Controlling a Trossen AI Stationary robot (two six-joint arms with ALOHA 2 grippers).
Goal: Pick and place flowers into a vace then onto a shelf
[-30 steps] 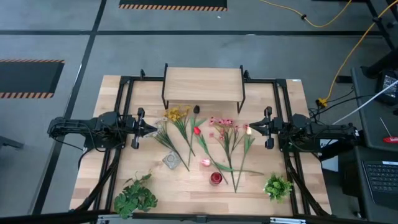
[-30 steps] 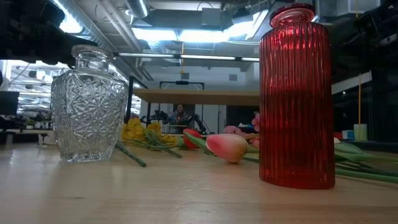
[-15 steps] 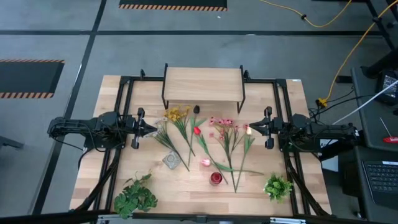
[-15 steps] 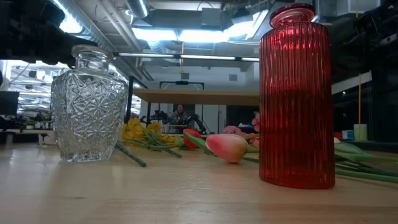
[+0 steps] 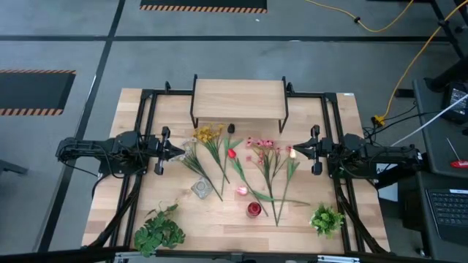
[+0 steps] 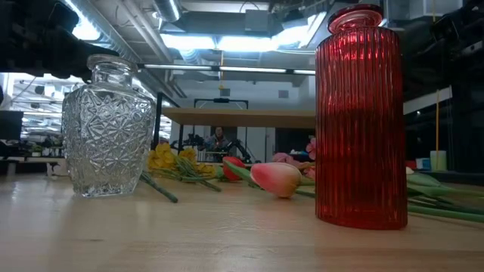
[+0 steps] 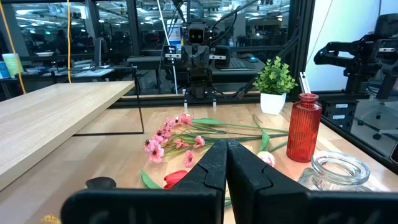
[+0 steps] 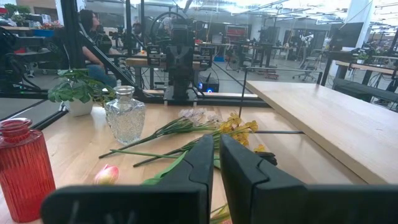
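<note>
Two bushy green plants on the bench, one (image 5: 159, 230) at the front-left corner, a potted one (image 5: 326, 218) at the front-right corner. Yellow cable (image 5: 387, 29) snakes across the floor.

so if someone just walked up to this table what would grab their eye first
Probably the spread of flowers lying loose across the middle of the table, none in a vase yet. In front of them stand a tall red ribbed vase and a squat cut-glass vase, both empty, with the bare wooden shelf at the far edge. The left gripper and right gripper hover shut on either side, facing each other.
</note>
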